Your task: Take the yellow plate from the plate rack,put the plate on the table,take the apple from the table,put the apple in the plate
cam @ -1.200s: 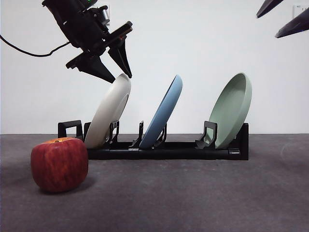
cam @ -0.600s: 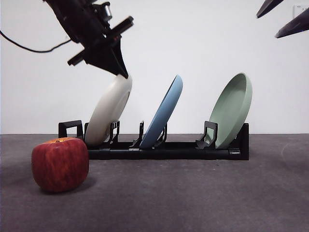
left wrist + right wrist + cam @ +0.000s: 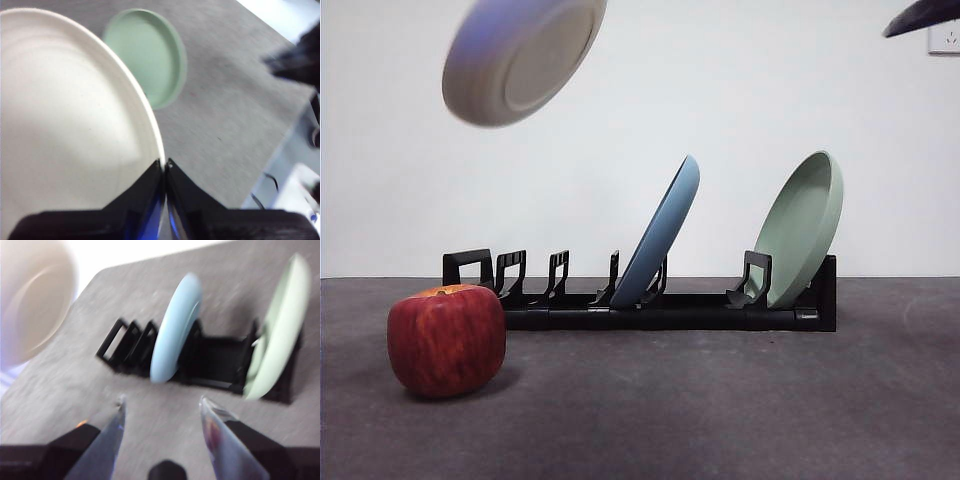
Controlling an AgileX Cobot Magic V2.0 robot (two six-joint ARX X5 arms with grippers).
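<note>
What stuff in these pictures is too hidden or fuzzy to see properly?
- Front view: the yellow plate is blurred and its top is cut off by the picture's edge; whatever holds it is out of frame.
- Left wrist view: the left gripper pinches the plate's rim, and the plate hides the plate rack and the apple.
- Right wrist view: everything is blurred; the blue plate hides part of the plate rack.

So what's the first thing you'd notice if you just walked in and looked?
The yellow plate floating high in the air, up and to the left of the plate rack, pinched at its rim by the left end effector. Next, the big red apple sitting on the table in front of the rack's empty left end.
</note>
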